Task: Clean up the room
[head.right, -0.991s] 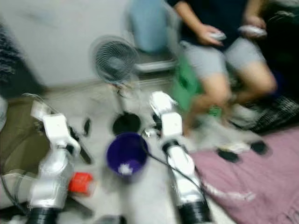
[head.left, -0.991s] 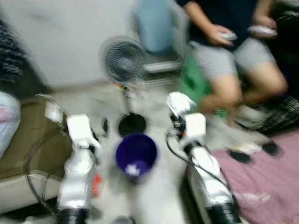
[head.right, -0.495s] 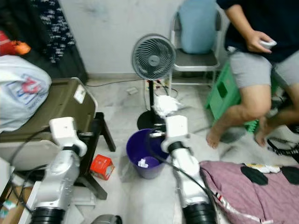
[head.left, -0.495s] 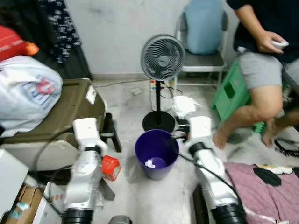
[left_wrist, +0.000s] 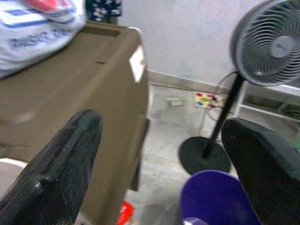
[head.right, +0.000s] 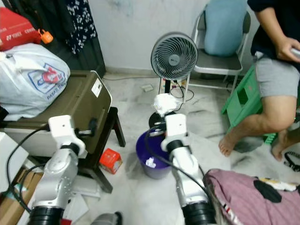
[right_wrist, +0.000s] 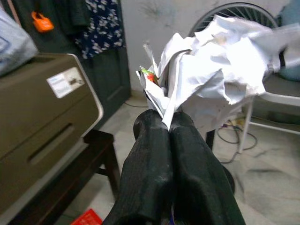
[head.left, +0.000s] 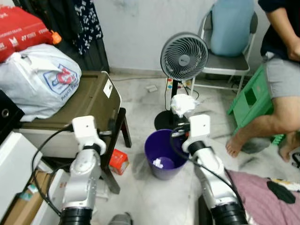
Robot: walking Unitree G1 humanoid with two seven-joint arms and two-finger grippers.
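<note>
A purple bin (head.left: 164, 153) stands on the floor in front of me with a white scrap inside. My right gripper (right_wrist: 168, 123) is shut on a crumpled wad of white paper (head.left: 182, 103), held up just beyond the bin's far right rim. In the right wrist view the crumpled paper (right_wrist: 220, 70) bulges above the two closed black fingers (right_wrist: 150, 164). My left gripper (left_wrist: 159, 140) is open, its fingers (left_wrist: 61, 164) spread wide, held over the floor left of the bin beside a brown case (head.left: 89, 101). A small red box (head.left: 118, 161) lies on the floor left of the bin.
A standing fan (head.left: 183, 56) rises right behind the bin. The brown case rests on a dark stand with a white plastic bag (head.left: 40, 77) on top. A person (head.left: 281, 75) sits at the right by a green stool (head.left: 253, 101) and a chair (head.left: 227, 42). A pink cloth (head.left: 272, 197) lies bottom right.
The camera swung, shifting the whole scene and sharpening from blur. My right gripper still holds the paper near the bin; the bin and fan stay put.
</note>
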